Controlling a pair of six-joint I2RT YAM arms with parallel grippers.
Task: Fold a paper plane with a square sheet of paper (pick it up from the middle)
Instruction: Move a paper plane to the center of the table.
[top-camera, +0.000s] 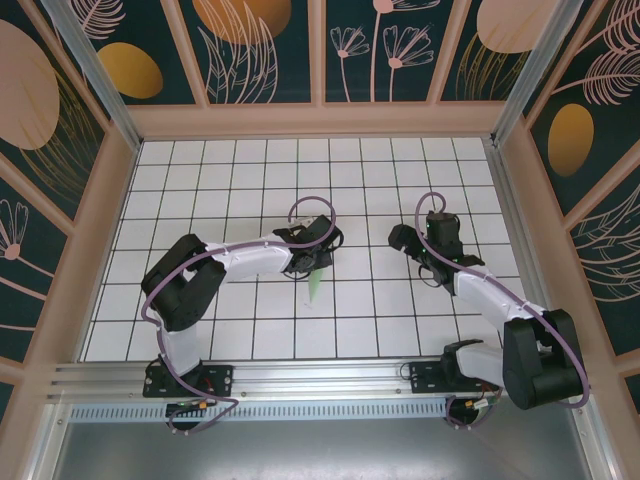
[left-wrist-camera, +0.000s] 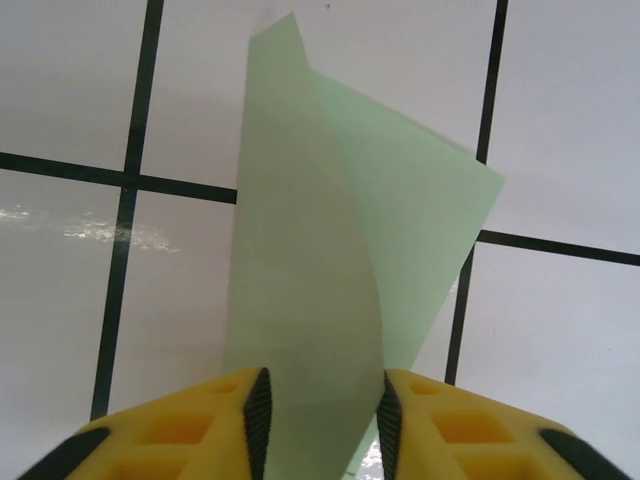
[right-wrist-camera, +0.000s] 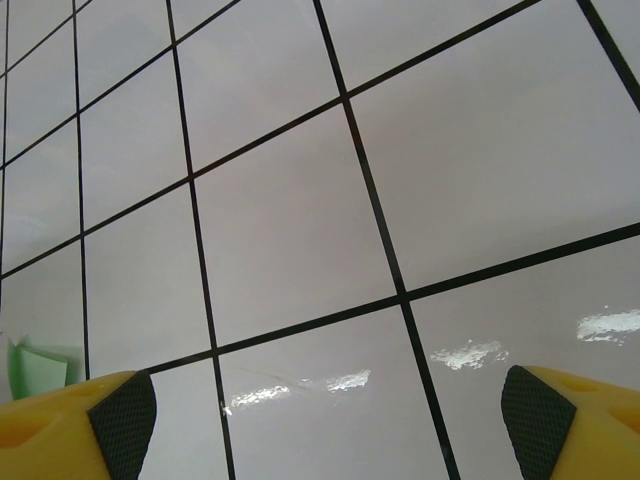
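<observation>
Paper (top-camera: 315, 286) shows on my top feed as a thin green sliver just below the middle of the frame, poking out from under the left gripper (top-camera: 311, 262) toward the lower edge. My left wrist feed gives a far better look. There the paper (left-wrist-camera: 330, 260) is folded over itself, one layer bowed up in front and a second fanning out to the right behind it. Its upper corners reach toward the top of the frame over the white gridded table (left-wrist-camera: 70, 300). The left gripper (left-wrist-camera: 322, 425) has its fingers (left-wrist-camera: 257, 415) drawn in narrow at the bottom of that frame. The black pads press against the paper from both sides, so I read it as a grip on the fold.

The right gripper (top-camera: 403, 240) sits right of centre on the top feed, well apart from the paper. On its own wrist feed the right gripper (right-wrist-camera: 330, 420) has its fingers (right-wrist-camera: 125, 420) spread wide into the two lower corners, with bare table (right-wrist-camera: 290, 230) between them. A small bit of the paper (right-wrist-camera: 35, 370) peeks in at the lower left edge.
</observation>
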